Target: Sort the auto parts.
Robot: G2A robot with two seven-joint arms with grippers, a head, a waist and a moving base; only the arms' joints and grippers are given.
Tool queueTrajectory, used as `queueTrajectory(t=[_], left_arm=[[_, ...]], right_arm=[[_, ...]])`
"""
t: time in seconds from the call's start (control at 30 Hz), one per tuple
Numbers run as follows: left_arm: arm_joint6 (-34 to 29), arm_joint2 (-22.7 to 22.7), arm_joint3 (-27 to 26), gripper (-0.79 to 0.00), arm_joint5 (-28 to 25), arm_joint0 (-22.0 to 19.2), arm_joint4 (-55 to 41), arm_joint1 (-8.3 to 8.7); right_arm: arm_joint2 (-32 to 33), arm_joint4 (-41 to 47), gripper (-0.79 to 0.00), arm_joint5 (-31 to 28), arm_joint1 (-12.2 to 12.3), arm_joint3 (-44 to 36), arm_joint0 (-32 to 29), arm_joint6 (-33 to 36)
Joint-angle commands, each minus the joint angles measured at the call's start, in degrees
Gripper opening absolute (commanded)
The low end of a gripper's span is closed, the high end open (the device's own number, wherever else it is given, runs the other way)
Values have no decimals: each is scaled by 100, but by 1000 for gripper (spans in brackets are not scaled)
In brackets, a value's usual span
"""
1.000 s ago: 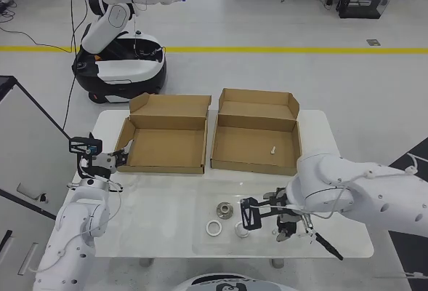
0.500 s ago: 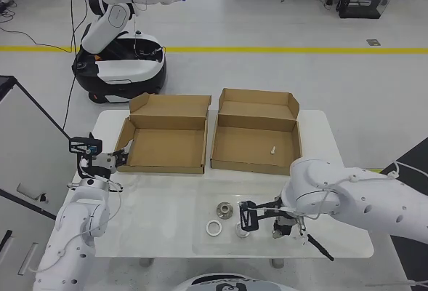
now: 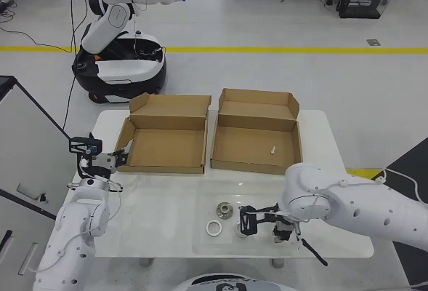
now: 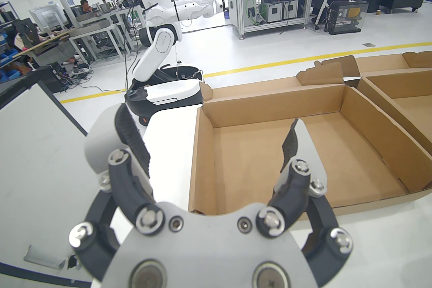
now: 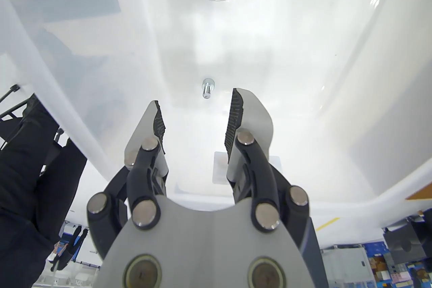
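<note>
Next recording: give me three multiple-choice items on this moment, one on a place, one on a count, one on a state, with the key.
1. Where does the small pale part lie?
A. on the table
B. in a tool
C. in the right box

2. How many cardboard boxes are there?
A. one
B. two
C. three

3. The right tool is:
A. open, with a bolt just ahead of it
B. shut on a bolt
C. shut on a ring

Key:
1 C, the part rests on that box's floor.
2 B, the left box sits beside the right box, and there is no other.
3 A, the jaws stand apart and the bolt lies free just beyond them.
</note>
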Motion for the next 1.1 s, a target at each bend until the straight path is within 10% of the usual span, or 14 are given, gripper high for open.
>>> queueTrajectory(t=[0.0, 1.07], left_arm=[[0, 0, 0, 0, 0, 0, 0, 0], [0, 0, 0, 0, 0, 0, 0, 0]], right_arm=[[0, -26, -382, 28, -16, 15, -11, 28], [0, -262, -505, -28, -249, 477, -291, -28]])
